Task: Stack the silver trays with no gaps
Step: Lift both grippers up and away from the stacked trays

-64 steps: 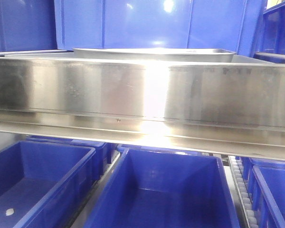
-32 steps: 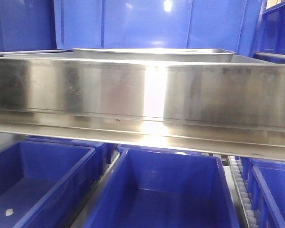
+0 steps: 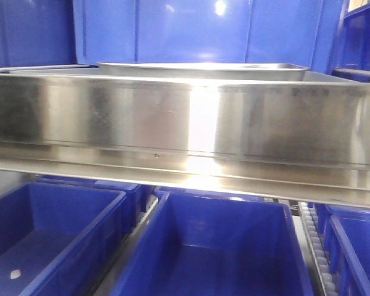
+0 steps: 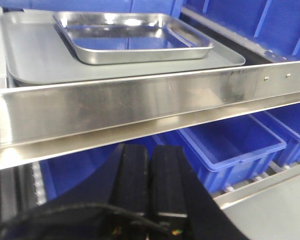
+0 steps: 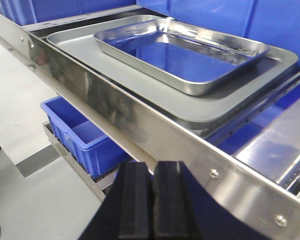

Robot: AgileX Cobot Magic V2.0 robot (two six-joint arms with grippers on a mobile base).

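Note:
A shiny silver tray (image 4: pixel 132 37) lies on a larger dull grey tray (image 4: pixel 35 62) on the upper shelf. The right wrist view shows the same silver tray (image 5: pixel 180 57) on the grey tray (image 5: pixel 72 39). A second rim line runs along one short side of the silver tray; I cannot tell whether another tray is nested in it. From the front, only the silver tray's rim (image 3: pixel 203 69) shows above the rail. My left gripper (image 4: pixel 150 155) is shut and holds nothing, below and in front of the rail. My right gripper (image 5: pixel 151 172) is likewise shut and holds nothing, below the rail.
A long steel shelf rail (image 3: pixel 185 123) runs across the front of the shelf, between both grippers and the trays. Blue bins (image 3: pixel 209 246) sit on the level below, and more blue bins (image 3: pixel 191 31) stand behind the trays. Grey floor (image 5: pixel 20 100) lies to the right arm's left.
In the front view the whole scene has slid slightly to the right. The tray lies as before.

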